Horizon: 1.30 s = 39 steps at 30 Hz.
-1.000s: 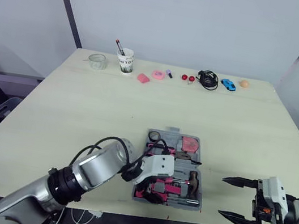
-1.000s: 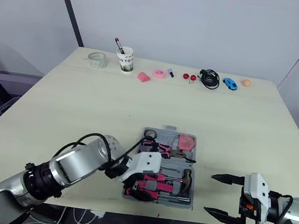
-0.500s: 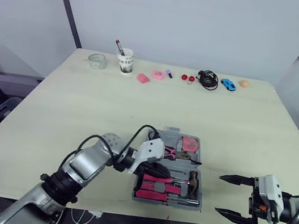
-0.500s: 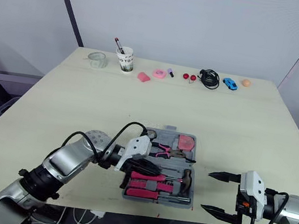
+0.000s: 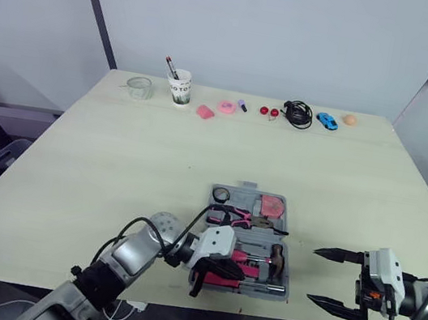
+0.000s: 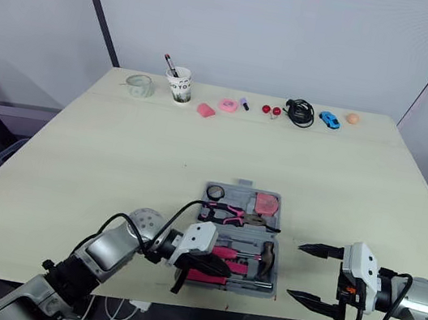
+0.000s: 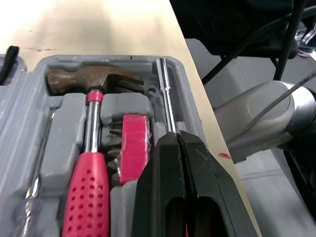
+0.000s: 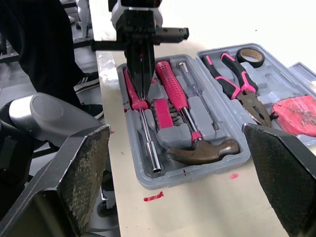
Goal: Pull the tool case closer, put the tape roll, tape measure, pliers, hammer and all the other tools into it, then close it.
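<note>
Tool case point(image 5: 261, 294) lies opened flat near the front edge of the tabletop point(image 5: 117, 152), between your 2 arms. On its left, your left claw point(image 7: 176, 136) has its fingers pressed together, tips down on the long-shafted driver point(image 7: 165, 94) in the nearest slot. That looks like a push to seat the driver, not a grip.

Next to it in the near half sits the hammer point(image 7: 94, 81). The far half holds the pliers point(image 8: 237, 84), the tape roll point(image 8: 249, 57) and a pink block, probably the tape measure point(image 8: 296, 113). With its slots filled, closing it seems the main step left.

Right of the case, your right claw point(image 5: 312, 273) hangs spread wide, apart from it, likely waiting.

A cup point(image 5: 179, 87), a cable point(image 5: 297, 112) and other small items line the far edge, below a plain pale wall.
</note>
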Tool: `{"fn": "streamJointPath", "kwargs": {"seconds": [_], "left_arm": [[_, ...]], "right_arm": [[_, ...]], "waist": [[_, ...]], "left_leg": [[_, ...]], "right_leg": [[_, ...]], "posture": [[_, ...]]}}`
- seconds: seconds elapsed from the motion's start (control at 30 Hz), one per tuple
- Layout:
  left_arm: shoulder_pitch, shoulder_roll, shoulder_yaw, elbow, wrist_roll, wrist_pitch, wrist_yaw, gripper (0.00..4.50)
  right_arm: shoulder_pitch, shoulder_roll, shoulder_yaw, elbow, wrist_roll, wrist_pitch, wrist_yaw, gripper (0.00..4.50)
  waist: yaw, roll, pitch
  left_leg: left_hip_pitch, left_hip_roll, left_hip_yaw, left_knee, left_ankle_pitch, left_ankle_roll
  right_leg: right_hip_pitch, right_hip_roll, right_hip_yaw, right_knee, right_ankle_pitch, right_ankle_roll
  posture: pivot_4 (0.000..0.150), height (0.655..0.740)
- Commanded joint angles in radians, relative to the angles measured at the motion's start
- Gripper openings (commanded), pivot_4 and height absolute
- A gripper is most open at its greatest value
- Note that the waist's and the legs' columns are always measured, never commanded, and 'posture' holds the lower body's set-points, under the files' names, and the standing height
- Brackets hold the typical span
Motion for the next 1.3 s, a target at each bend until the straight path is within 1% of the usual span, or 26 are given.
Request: {"fn": "streamJointPath", "kwargs": {"seconds": [0.03, 0.2, 0.5, 0.6, 0.7, 0.77, 0.9, 1.07, 1.23, 1.3], "left_arm": [[-0.013, -0.019, -0.013, 0.033, 0.021, -0.033, -0.016, 0.07], [-0.005, -0.024, -0.037, 0.075, 0.067, -0.071, -0.025, 0.07], [0.031, -0.025, -0.04, 0.1, 0.078, -0.093, -0.021, 0.07], [0.027, -0.051, 0.028, 0.088, 0.029, -0.043, 0.028, 0.07], [0.028, -0.056, 0.112, 0.026, -0.05, 0.028, 0.052, 0.07], [0.039, -0.045, 0.181, -0.028, -0.098, 0.039, 0.073, 0.07], [0.08, -0.001, 0.288, -0.115, -0.12, 0.059, 0.143, 0.07], [0.164, 0.042, 0.422, -0.209, -0.189, 0.102, 0.205, 0.07], [0.288, 0.063, 0.578, -0.232, -0.247, 0.113, 0.281, 0.07], [0.337, 0.066, 0.617, -0.235, -0.252, 0.107, 0.306, 0.44]], "right_arm": [[-0.007, -0.003, -0.012, -0.016, 0.008, -0.009, 0.002, 4.5], [-0.003, -0.002, -0.013, -0.021, 0.006, -0.009, -0.004, 4.5], [0.002, 0.001, -0.01, -0.024, 0.005, -0.009, -0.016, 4.5], [0.001, 0.017, -0.016, -0.023, 0.013, 0.001, -0.039, 4.5], [-0.001, 0.044, -0.028, -0.004, 0.015, 0.012, -0.082, 4.5], [-0.002, 0.065, -0.039, 0.021, 0.008, 0.005, -0.112, 4.5], [-0.016, 0.108, -0.066, 0.051, 0.024, 0.017, -0.18, 4.5], [-0.015, 0.134, -0.076, 0.095, -0.009, -0.012, -0.224, 4.5], [0.0, 0.161, -0.1, 0.151, -0.035, -0.056, -0.279, 4.5], [0.009, 0.163, -0.107, 0.164, -0.046, -0.061, -0.3, 4.5]], "waist": [[0.0, 0.0, 0.0], [0.0, 0.0, 0.0], [-0.001, 0.001, -0.001], [0.0, 0.002, -0.002], [-0.001, 0.002, -0.002], [-0.002, 0.002, -0.002], [-0.003, 0.003, -0.002], [-0.003, 0.003, -0.002], [-0.003, 0.003, -0.002], [-0.003, 0.004, -0.002]], "left_leg": [[0.0, 0.0, 0.0, 0.0, 0.0, 0.0], [0.0, 0.0, 0.0, 0.0, 0.0, 0.0], [0.0, 0.0, 0.0, 0.0, 0.0, 0.0], [0.0, 0.0, 0.0, 0.0, 0.0, 0.0], [0.0, 0.0, 0.0, 0.0, 0.0, 0.0], [0.0, 0.001, 0.0, 0.0, 0.0, 0.0], [0.0, 0.001, 0.0, 0.0, 0.0, 0.0], [0.0, 0.002, 0.0, 0.0, 0.0, 0.0], [0.0, 0.002, 0.001, 0.0, 0.0, 0.0], [0.001, 0.003, 0.001, -0.001, 0.0, 0.0]], "right_leg": [[0.0, 0.0, 0.0, 0.0, 0.0, 0.0], [0.0, 0.0, 0.0, 0.0, 0.0, 0.0], [0.0, 0.0, 0.0, 0.0, 0.0, 0.0], [0.0, 0.0, 0.0, 0.0, 0.0, 0.0], [0.0, 0.0, 0.0, 0.0, 0.0, 0.0], [0.0, 0.0, 0.0, 0.0, 0.0, 0.0], [0.0, 0.0, 0.0, 0.0, 0.0, 0.0], [0.0, 0.0, 0.0, 0.0, 0.0, 0.0], [0.0, 0.0, 0.0, 0.0, 0.0, 0.0], [0.0, 0.0, 0.0, 0.0, 0.0, 0.0]], "posture": [[0.15, 0.74], [0.15, 0.74], [0.15, 0.74], [0.15, 0.74], [0.15, 0.74], [0.15, 0.74], [0.15, 0.74], [0.15, 0.74], [0.15, 0.74], [0.15, 0.74]]}}
